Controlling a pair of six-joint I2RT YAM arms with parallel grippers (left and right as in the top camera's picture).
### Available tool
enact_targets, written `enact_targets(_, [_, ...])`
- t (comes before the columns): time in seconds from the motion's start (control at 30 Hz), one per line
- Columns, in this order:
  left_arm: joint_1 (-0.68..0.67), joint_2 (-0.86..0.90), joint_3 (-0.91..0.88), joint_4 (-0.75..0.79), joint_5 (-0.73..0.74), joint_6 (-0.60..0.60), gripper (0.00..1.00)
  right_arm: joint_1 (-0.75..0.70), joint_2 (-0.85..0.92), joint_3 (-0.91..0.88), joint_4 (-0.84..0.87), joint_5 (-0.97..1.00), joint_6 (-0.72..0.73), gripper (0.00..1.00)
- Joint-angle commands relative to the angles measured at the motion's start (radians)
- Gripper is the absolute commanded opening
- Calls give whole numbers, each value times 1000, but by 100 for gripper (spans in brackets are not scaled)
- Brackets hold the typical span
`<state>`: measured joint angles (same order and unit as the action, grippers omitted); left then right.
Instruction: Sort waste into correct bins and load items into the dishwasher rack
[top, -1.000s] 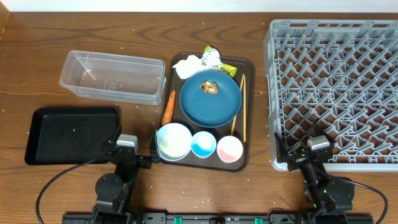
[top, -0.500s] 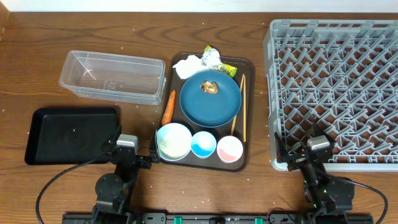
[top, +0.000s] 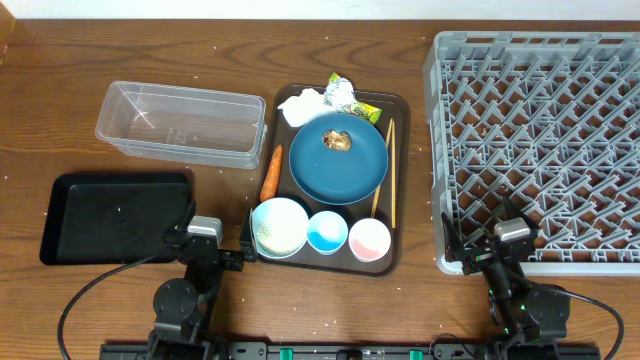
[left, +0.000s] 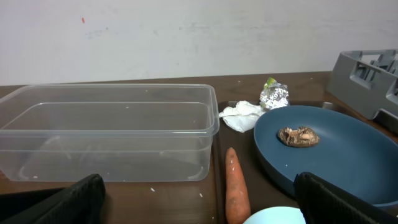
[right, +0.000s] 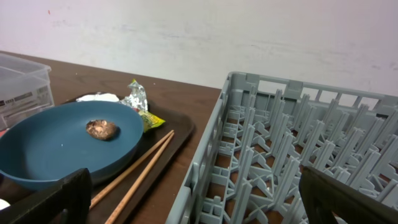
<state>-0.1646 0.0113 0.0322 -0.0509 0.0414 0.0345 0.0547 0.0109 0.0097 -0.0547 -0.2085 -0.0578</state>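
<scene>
Both pincers hover above the near edge of the table with their jaws spread wide and nothing in them: the left gripper (top: 208, 240) faces the waste, the right gripper (top: 497, 243) faces the dishwasher rack (right: 280, 155). Just ahead of my left pincer and a little to its right lies the carrot (left: 236, 186), pointing away from me along the edge of the serving tray (top: 400, 110). I judge it firm and light, probably a bit slick, so I would pinch it across its thick middle. Further ahead sits the crumpled tissue (left: 241, 116), soft and nearly weightless, and any fold should do. The wrapper (left: 273, 96) beside it looks crinkly and likely to slip. The brown food lump (left: 298, 135) sits in the blue plate (left: 348, 155). It may be soft and crumbly, so it wants a gentle squeeze. The clear tub (left: 106, 134) stands ahead and to the left. Ahead-left of my right pincer, the chopsticks (right: 134, 171) lie side by side. They look thin, stiff and apt to roll, so I would take both together near mid-length.
</scene>
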Motion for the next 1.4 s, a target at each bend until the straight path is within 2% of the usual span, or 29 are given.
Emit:
enact_targets(0.0, [5, 0, -28, -16, -27, 14, 98, -12, -2, -4, 0, 3, 12, 99])
enact_targets(1.37, [5, 0, -28, -11, -23, -9, 98, -12, -2, -4, 29, -47, 13, 99])
